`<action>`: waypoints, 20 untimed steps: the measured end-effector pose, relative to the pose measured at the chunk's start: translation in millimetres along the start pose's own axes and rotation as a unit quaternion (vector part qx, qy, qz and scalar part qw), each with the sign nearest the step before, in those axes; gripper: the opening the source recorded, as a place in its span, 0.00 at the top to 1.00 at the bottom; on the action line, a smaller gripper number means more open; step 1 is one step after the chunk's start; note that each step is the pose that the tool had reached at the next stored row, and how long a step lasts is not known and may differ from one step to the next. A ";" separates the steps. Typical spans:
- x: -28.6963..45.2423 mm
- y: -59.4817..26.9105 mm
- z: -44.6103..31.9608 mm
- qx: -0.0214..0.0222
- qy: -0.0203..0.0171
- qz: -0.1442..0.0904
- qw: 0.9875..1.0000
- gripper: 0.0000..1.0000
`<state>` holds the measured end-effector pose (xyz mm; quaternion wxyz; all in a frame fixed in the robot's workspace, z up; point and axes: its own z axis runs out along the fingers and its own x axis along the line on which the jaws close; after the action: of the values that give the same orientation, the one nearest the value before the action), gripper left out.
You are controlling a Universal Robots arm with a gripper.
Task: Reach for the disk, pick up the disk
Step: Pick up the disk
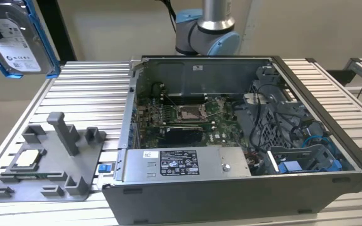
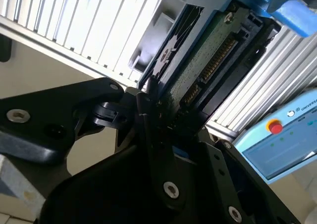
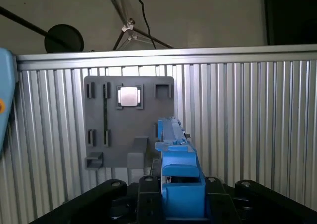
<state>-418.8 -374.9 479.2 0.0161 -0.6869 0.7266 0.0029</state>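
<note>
claw (image 2: 153, 112): clenched on flat silver-grey rectangular disk in bright blue plastic bracket (image 2: 208, 60) | disk: aloft, clear of ribbed aluminium tabletop (image 3: 247, 125) | long axis: straight out from claw, near-vertical, free end down toward grey plastic fixture plate (image 3: 148, 115)

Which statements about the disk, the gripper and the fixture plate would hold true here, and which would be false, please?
1. The gripper is clamped on the disk, holding it in the air above the table. True.
2. The small square chip sits inside the computer case. False: it rests on the grey fixture plate beside the case.
3. The case lies open with its motherboard exposed. True.
4. The bracket around the disk is red. False: it is bright blue.
</note>
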 end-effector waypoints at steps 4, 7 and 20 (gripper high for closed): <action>-0.4 -10.3 0.2 0.000 0.000 0.000 1.000 1.00; -0.7 -18.1 0.3 0.000 0.000 0.000 1.000 1.00; -2.0 -52.3 1.0 -0.001 0.000 0.000 1.000 1.00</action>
<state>-366.5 -375.8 479.2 0.0156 -0.6869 0.7266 0.0034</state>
